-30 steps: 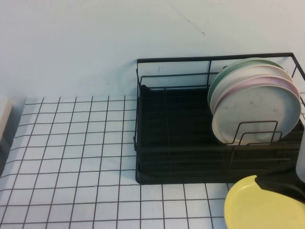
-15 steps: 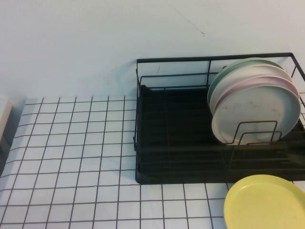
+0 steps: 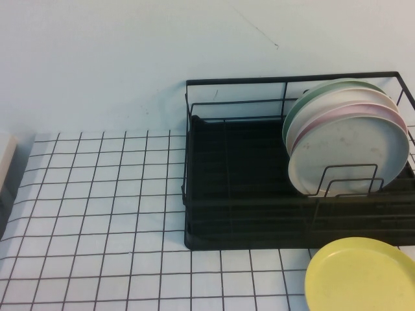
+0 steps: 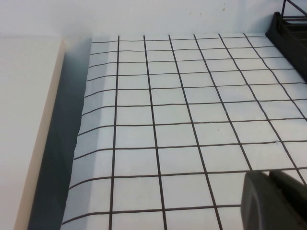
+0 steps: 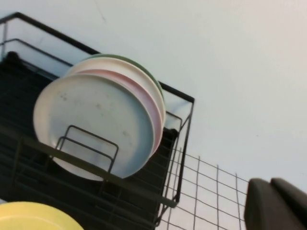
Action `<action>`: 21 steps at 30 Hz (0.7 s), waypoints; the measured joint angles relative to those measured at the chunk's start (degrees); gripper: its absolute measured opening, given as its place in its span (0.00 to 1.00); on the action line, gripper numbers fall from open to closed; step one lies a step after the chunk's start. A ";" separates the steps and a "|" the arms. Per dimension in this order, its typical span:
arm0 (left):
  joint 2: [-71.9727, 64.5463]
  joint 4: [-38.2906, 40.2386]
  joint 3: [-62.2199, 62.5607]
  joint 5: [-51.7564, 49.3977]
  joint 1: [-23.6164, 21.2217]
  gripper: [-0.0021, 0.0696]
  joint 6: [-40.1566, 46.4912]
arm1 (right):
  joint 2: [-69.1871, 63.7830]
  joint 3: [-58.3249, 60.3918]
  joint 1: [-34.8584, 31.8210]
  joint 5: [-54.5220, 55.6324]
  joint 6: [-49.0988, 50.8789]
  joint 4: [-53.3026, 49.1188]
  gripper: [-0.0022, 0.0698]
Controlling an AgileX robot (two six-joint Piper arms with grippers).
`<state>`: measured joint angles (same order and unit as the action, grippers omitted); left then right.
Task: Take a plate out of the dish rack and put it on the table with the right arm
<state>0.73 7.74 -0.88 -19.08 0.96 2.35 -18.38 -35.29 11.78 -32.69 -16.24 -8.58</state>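
Note:
The yellow plate (image 3: 360,275) lies flat on the gridded white table (image 3: 97,194), just in front of the black dish rack (image 3: 240,194); its edge also shows in the right wrist view (image 5: 33,215). My right gripper (image 5: 271,184) is out of the high view; in its wrist view its black fingers are together and empty, off to the side of the rack (image 5: 177,143). My left gripper (image 4: 269,173) is shut and empty, low over the table (image 4: 168,110) at the left.
A pale blue plate (image 3: 353,155) stands upright in the rack's right end, with pink (image 3: 363,110), off-white (image 3: 350,96) and green (image 3: 311,97) plates behind it. A beige block (image 3: 5,162) sits off the table's left edge. A pale wall rises behind.
The right gripper, over the yellow plate's far right edge a second ago, has withdrawn out of the high view. The plate stays flat on the table.

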 joint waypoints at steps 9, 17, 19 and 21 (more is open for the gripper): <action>0.00 0.00 0.00 0.00 0.00 0.02 0.00 | 12.82 21.24 -6.99 11.78 7.34 -1.60 0.03; 0.00 0.00 0.00 0.00 0.00 0.02 0.00 | 18.89 34.86 -8.35 12.80 9.32 -0.22 0.03; 0.00 0.00 0.00 0.00 0.00 0.02 0.00 | 19.03 36.51 -8.35 12.34 10.08 1.54 0.03; 0.00 0.00 0.00 0.00 0.00 0.02 0.00 | 19.03 36.51 -8.35 11.99 10.53 2.37 0.03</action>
<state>0.73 7.74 -0.88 -19.08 0.96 2.35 0.65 1.22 3.43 -20.70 -5.71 -6.21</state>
